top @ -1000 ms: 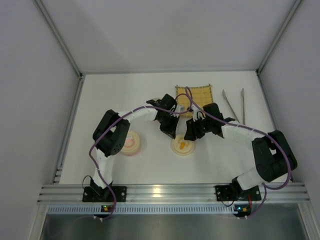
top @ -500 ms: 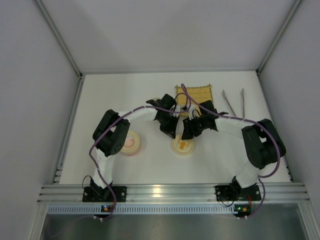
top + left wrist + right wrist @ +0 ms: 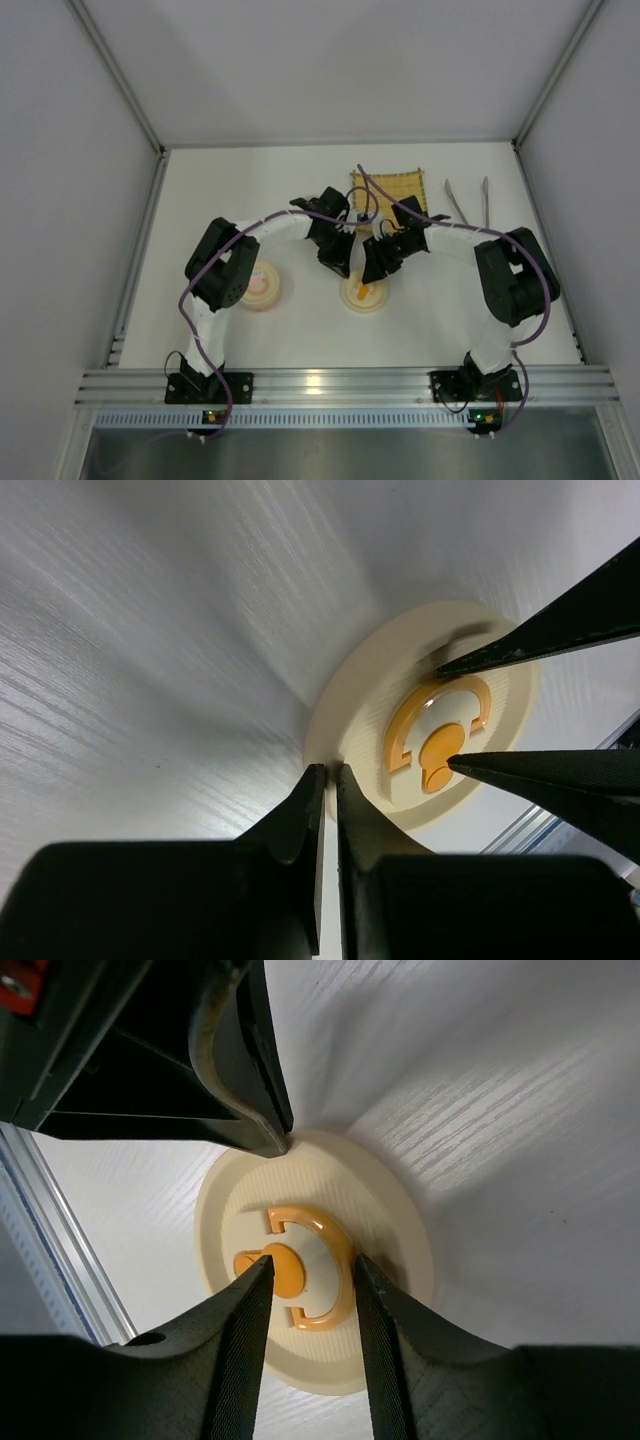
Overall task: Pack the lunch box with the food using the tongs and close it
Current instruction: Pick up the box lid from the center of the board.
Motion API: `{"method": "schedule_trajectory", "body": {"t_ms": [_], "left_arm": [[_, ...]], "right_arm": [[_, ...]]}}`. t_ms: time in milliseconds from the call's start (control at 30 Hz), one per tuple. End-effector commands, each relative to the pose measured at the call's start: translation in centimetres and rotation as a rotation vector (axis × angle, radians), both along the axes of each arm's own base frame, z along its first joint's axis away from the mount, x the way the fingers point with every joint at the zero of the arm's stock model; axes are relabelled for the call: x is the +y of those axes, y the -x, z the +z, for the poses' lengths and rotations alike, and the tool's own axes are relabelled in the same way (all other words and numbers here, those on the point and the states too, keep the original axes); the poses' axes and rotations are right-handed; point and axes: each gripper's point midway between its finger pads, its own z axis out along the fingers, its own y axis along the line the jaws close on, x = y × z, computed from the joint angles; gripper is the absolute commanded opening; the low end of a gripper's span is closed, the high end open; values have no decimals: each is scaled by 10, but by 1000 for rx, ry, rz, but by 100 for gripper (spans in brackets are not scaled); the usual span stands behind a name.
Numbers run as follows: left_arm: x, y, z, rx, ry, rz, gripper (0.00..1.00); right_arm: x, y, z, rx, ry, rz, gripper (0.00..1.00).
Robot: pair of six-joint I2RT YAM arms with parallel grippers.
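Tongs [image 3: 485, 205] slim, silver, two thin arms splayed.

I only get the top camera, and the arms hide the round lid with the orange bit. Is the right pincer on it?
Observer: Its wrist camera shows the right pincer with one finger on each side of the orange handle on the cream lid.
Operator: What's the left pincer doing?
Observer: The left pincer is shut, with its tips right at the lid's rim.
Operator: What does the handle look like?
Observer: An orange ring, open on one side, with a round tab in the middle.
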Motion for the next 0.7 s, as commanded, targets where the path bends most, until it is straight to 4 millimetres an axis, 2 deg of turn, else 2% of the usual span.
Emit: {"method": "schedule_trajectory", "body": {"t_ms": [0,167,433,667], "left_arm": [[38,12,-57,32,-207,-27,0],[38,12,-58,35,-213,-24,0],[38,13,-61,45,-215,-21,0],[36,12,-59,48,-209,-20,0]], "right_arm": [[3,42,-9,141,-19,120,38],[13,49,2,190,-110,144,35],[20,42,36,128,-193,166,34],[22,46,44,110,-205,176,34]]}}
